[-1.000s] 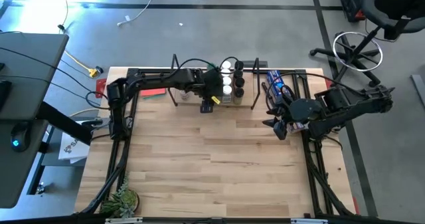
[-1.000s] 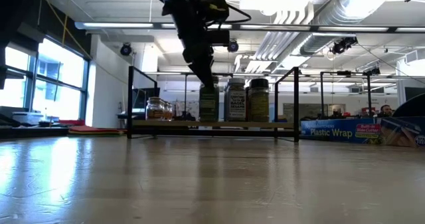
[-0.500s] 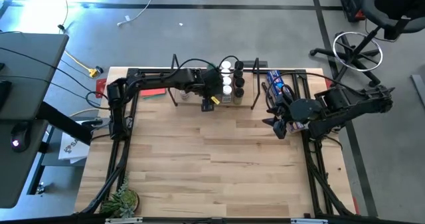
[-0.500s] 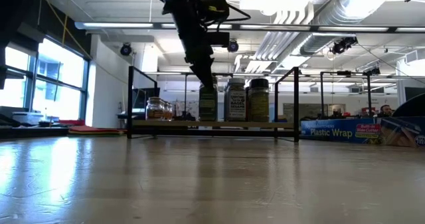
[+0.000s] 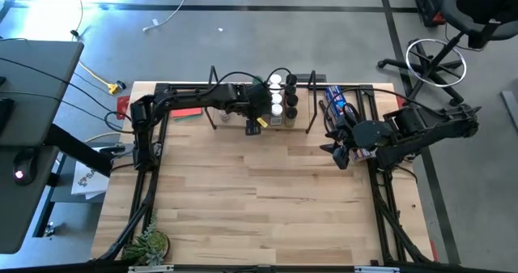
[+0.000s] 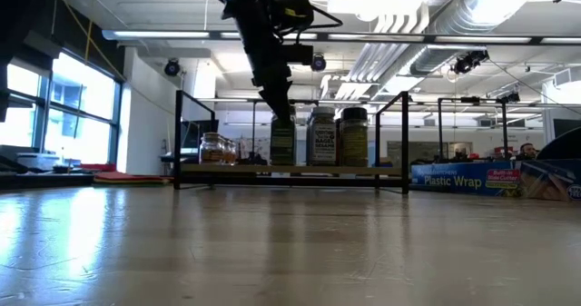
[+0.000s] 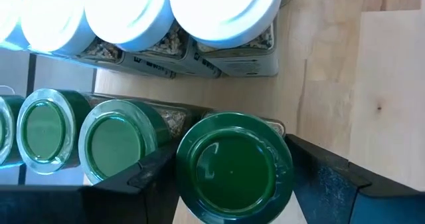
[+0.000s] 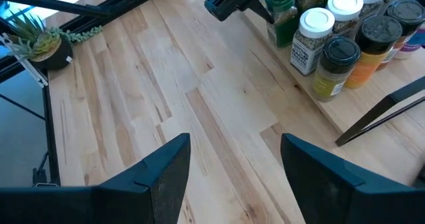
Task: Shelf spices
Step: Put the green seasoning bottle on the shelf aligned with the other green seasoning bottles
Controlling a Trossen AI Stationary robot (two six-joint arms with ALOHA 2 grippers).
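Left gripper (image 7: 232, 177) is part open around a green-lidded cylindrical spice jar (image 7: 232, 169), standing at the front edge of the light-wood, black-wire shelf (image 7: 332, 64) beside other green-lidded jars (image 7: 116, 147). A pick appears under way; a grasp and a straight lift are called for next. Right gripper (image 8: 232, 177) waits open, empty.

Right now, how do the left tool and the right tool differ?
The left tool sits at the shelf, straddling a green-lidded jar; the right tool hangs over bare table, empty. The left is beside the other jars; the right is off to their side. Both stand wide.
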